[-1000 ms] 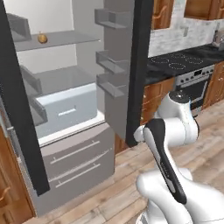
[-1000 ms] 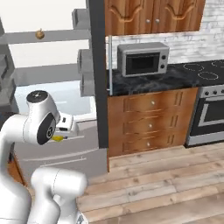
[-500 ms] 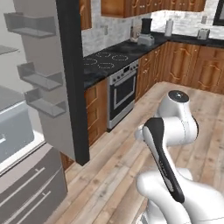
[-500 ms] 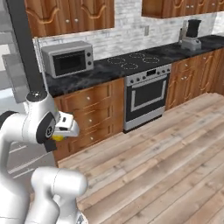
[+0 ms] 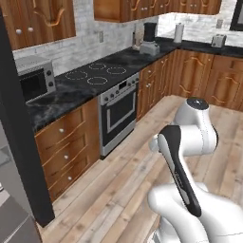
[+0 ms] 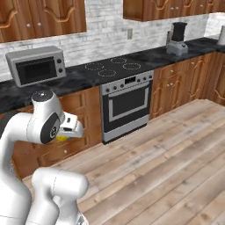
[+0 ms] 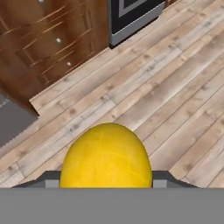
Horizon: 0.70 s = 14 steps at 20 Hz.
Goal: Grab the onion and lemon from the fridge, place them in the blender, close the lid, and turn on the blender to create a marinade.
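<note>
The bright yellow lemon sits between the fingertips of my gripper, which is shut on it; a sliver of the lemon peeks out under the hand in the right base view. The hand hangs over the wooden floor, in front of the lower cabinets. The blender, a dark jar on a grey base, stands far off on the black counter past the stove; it is the blender at the upper right of the right base view. The fridge shows its dark door edge at the far left. The onion is out of view.
A steel microwave sits on the counter left of the black cooktop, with the oven below it. Wooden cabinets line the wall. A paper towel roll and a toaster stand on the far counter. Open wooden floor stretches to the right.
The whole picture has swung: the base has turned away from the fridge, which slid off to the left, and the stove and blender came into view. The lemon stays in the gripper.
</note>
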Available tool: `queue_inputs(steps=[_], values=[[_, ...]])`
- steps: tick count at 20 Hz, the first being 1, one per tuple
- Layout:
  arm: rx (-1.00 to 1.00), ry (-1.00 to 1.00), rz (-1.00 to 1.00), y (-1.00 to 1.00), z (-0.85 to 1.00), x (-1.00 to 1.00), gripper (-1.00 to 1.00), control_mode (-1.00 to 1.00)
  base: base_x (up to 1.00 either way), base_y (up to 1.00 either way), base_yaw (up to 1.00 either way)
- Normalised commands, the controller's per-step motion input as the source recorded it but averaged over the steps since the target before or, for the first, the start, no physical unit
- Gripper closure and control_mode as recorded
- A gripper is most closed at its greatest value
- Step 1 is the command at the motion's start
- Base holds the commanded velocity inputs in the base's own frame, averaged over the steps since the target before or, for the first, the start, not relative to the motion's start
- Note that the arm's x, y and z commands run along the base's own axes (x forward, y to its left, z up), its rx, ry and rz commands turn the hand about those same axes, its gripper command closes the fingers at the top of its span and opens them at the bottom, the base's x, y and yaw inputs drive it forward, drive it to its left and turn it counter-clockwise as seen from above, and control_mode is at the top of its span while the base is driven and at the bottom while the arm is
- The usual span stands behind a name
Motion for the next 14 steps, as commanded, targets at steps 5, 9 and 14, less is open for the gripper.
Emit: queue_inputs(steps=[5,9,14], values=[[0.0,0.0,0.0,0.0,0.0,0.0,1.0,1.0,1.0,-0.82,0.2],[0.0,0.0,0.0,0.0,0.0,0.0,1.0,1.0,1.0,-0.81,0.22],[0.0,0.0,0.0,0.0,0.0,0.0,1.0,1.0,1.0,-0.81,0.2]])
